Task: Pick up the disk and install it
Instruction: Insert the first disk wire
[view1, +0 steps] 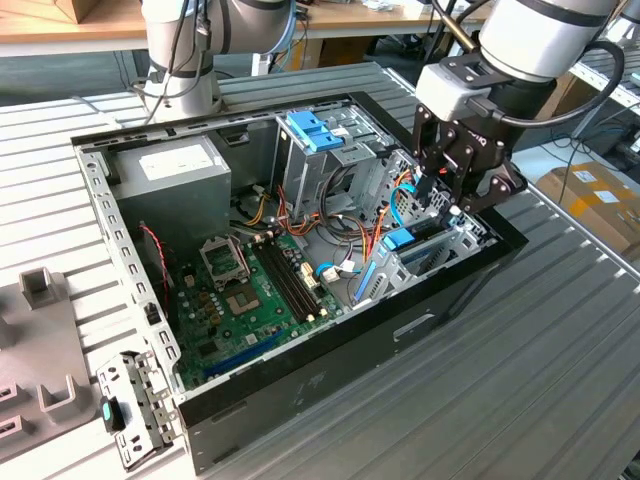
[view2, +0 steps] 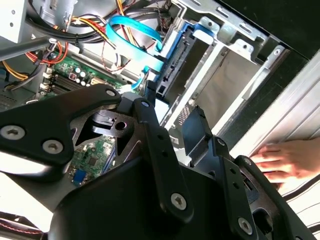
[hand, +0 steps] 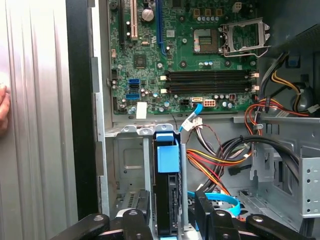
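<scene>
- The gripper (hand: 170, 216) is hanging low over the drive bay (hand: 125, 160), at the end of the computer case (view1: 300, 395) toward the exterior view's right. Its jaws are standing apart.
- In the first wrist view, one finger is sitting close against one face of the disk (hand: 167, 182). The other is showing a gap, with a metal divider between it and the disk. I am judging the pincer open and straddling, not clamping.
- The disk is standing on edge inside the bay, between the jaws. Its light blue carrier tab is pointing toward the motherboard (hand: 165, 60).
- A pale blue ribbon cable (hand: 220, 200) is lying just beside the far finger, and a bundle of orange, yellow and black wires (hand: 215, 160) is crossing the bay floor nearby.
- Step in hand, as judged: the pick-up is looking finished and the installing is under way, with the disk already down in its slot. Whether it is fully seated cannot be told.
- Any further move is calling for straight travel along the bay walls, with the fingers kept clear of the divider and the ribbon cable.
- Beyond the board, the grey power-supply box (view1: 165, 170) is sitting in the far corner of the case.
- A person's hand (view2: 285, 160) is resting on the slatted table (view1: 520, 380) just outside the case wall, and that is calling for caution.
</scene>
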